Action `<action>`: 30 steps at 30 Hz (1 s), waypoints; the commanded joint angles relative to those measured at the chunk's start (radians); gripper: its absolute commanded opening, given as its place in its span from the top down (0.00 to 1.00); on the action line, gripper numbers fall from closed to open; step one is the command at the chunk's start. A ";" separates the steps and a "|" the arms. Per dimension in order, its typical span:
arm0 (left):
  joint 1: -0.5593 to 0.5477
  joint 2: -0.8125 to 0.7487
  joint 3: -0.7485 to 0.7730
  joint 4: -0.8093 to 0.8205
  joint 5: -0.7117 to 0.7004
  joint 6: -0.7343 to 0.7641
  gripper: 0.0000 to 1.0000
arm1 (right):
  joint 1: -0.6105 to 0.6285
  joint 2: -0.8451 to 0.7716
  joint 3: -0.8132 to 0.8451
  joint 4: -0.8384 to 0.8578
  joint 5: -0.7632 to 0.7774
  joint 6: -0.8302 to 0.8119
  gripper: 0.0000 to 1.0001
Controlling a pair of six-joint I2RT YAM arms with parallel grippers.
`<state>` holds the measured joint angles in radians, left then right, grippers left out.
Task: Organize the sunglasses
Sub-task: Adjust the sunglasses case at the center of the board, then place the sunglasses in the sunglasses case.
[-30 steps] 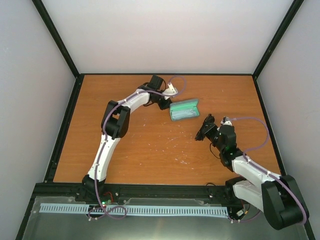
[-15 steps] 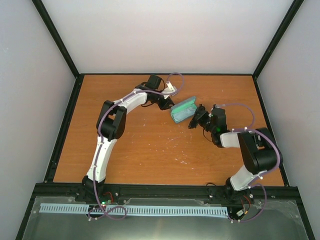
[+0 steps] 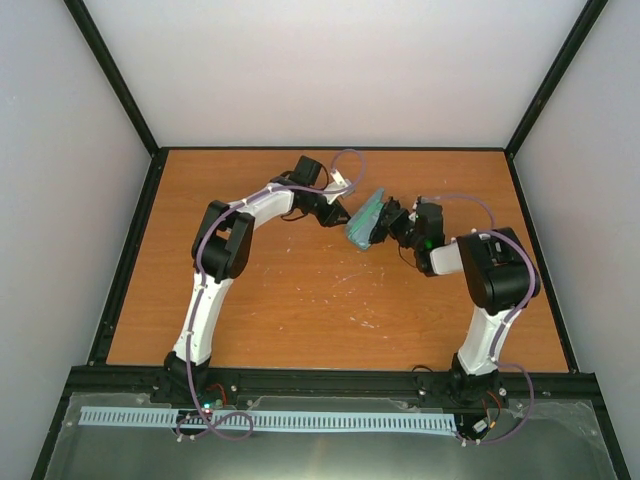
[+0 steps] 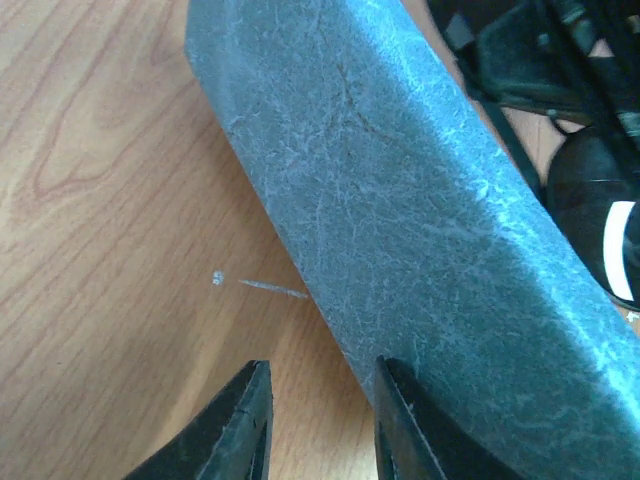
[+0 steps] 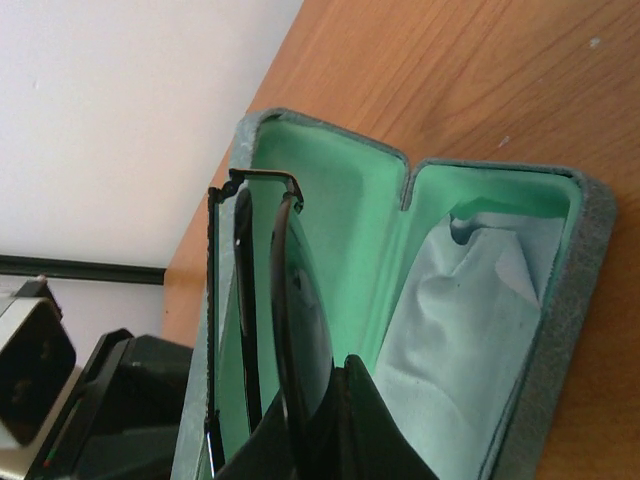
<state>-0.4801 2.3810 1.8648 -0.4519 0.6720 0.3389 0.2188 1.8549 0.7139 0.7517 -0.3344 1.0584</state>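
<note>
The grey-blue case (image 3: 362, 222) stands tipped between my two grippers at the table's far middle. In the right wrist view it is open (image 5: 300, 160), green inside, with the pale blue cloth (image 5: 470, 330) lying in one half. My right gripper (image 3: 386, 226) is shut on the folded black sunglasses (image 5: 292, 300) and holds them edge-on at the open case, over its green half. My left gripper (image 4: 320, 420) is open behind the case's outer shell (image 4: 400, 200), its right finger (image 4: 405, 425) against the shell's edge. A dark lens (image 4: 585, 205) shows past the case.
Black frame rails run along the orange wooden table's (image 3: 300, 300) edges, with white walls behind. The left arm (image 3: 225, 240) stretches across the table's left half. The right arm (image 3: 495, 270) folds back along the right side.
My right gripper has carried the sunglasses left and farther, up to the case. The case has turned from lying flat and open to standing tipped against my left gripper.
</note>
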 commanded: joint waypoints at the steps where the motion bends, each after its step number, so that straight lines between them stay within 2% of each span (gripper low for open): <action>1: -0.012 -0.033 0.000 0.033 0.041 -0.028 0.69 | -0.015 0.071 0.066 0.011 -0.055 -0.011 0.97; 15: -0.012 -0.108 -0.066 0.008 0.076 0.039 0.70 | -0.024 0.217 0.233 -0.032 -0.169 0.015 0.97; 21: -0.011 -0.103 -0.068 0.014 0.085 0.035 0.70 | -0.022 0.207 0.240 -0.132 -0.151 -0.011 0.97; 30: -0.012 -0.102 -0.064 0.015 0.094 0.034 0.70 | -0.010 0.256 0.243 -0.093 -0.138 0.042 0.97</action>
<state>-0.4812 2.3108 1.7939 -0.4423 0.7380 0.3573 0.2028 2.0758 0.9352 0.6411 -0.4797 1.0775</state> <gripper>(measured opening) 0.300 0.039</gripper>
